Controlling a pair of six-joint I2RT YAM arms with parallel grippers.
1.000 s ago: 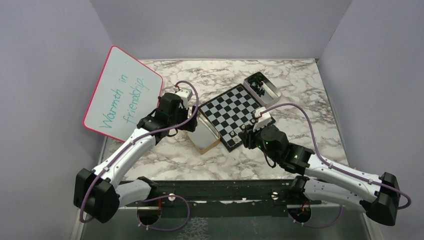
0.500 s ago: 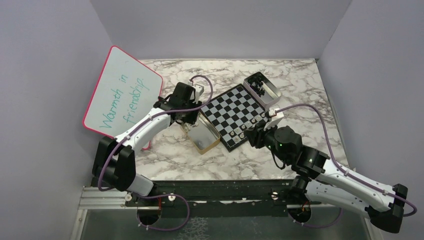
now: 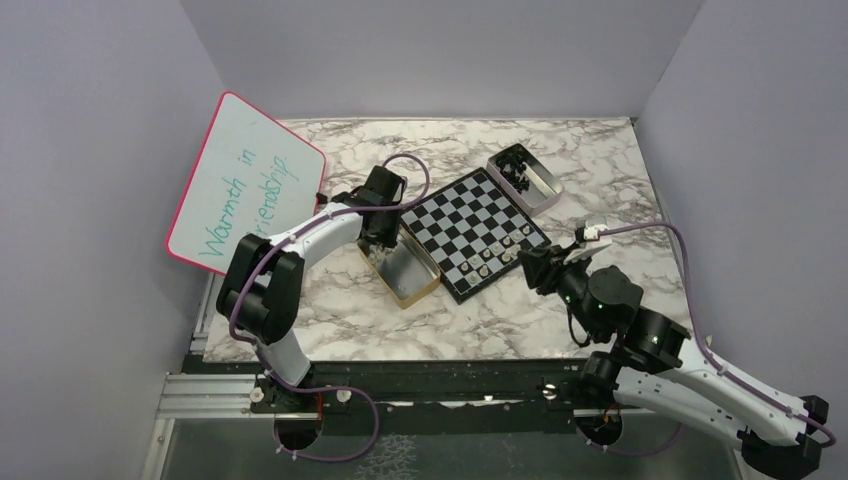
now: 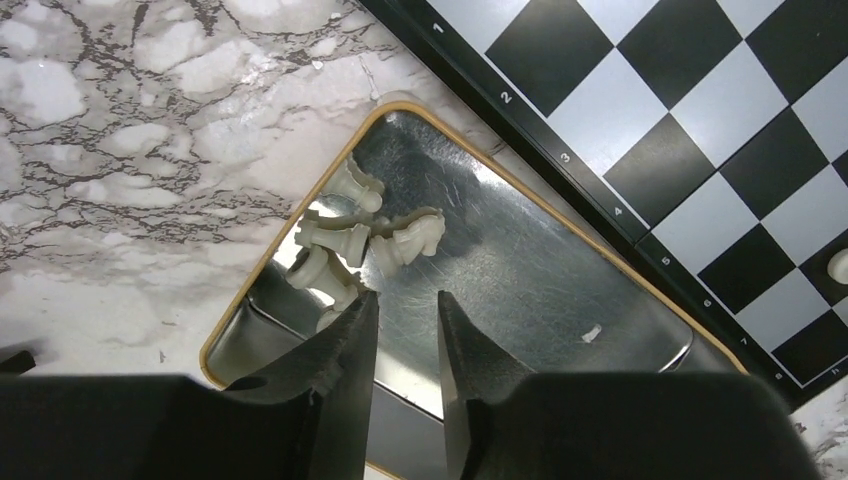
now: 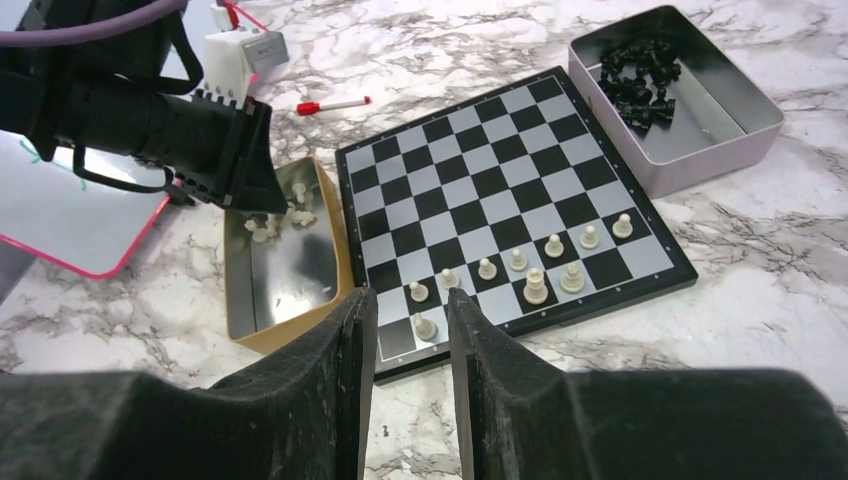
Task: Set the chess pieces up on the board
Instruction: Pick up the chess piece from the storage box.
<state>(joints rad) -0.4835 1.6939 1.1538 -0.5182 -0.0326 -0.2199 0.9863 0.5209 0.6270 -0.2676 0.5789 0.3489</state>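
Over the tin [image 4: 530, 270], left hand [image 4: 403, 300] now narrower.

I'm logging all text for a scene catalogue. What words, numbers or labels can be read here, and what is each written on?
"Warmth in friendship": handwritten in green on the whiteboard.
"1", "2", "3", "4", "5", "6", "7": printed along the black rim of the board, seen in the left wrist view.
Other marks at the rim's corner: too small to read.
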